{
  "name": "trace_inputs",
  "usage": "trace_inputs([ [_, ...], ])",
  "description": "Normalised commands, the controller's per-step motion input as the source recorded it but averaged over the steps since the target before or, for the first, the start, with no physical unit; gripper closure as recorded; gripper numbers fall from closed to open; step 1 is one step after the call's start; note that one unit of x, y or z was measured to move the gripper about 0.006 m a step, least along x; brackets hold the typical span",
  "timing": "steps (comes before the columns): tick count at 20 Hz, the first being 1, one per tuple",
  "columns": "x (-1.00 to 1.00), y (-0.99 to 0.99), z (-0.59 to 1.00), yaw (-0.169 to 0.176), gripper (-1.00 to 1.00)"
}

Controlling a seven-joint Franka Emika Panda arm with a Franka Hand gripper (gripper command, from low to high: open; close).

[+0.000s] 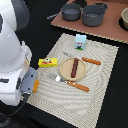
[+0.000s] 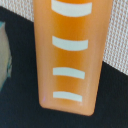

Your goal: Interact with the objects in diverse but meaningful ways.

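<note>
An orange ridged bread block point(image 2: 69, 55) with white curved stripes fills the wrist view, lying across the mat's edge and the black table. In the exterior view it shows as an orange bit point(image 1: 36, 86) right beside my gripper point(image 1: 30, 84), low at the exterior view's left; the fingers are hidden. A dark brown sausage point(image 1: 74, 67) lies on the round tan plate point(image 1: 63, 70) mid-mat. The flat yellow red-labelled box point(image 1: 45, 62) sits just to the exterior view's left of the plate. The white-and-blue carton point(image 1: 80, 42) stands at the mat's far edge.
A striped placemat point(image 1: 102, 82) covers the black table. An orange-handled knife point(image 1: 91, 61) and fork point(image 1: 75, 84) flank the plate. Two grey pots point(image 1: 71, 11) point(image 1: 93, 14) and a bowl point(image 1: 124, 19) stand on a brown board point(image 1: 112, 31) at the back.
</note>
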Motion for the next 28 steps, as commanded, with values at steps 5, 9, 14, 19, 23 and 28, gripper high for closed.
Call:
trace_inputs([
  [5, -0.02, 0.96, 0.67, 0.006, -1.0],
  [9, 0.0, 0.95, 0.25, 0.006, -1.0],
  [14, 0.06, 0.82, -0.07, 0.009, -1.0],
  [19, 0.04, 0.19, -0.23, -0.006, -1.0],
  [23, -0.19, 0.02, -0.22, -0.09, -1.0],
  [28, -0.27, 0.06, -0.16, -0.13, -1.0],
])
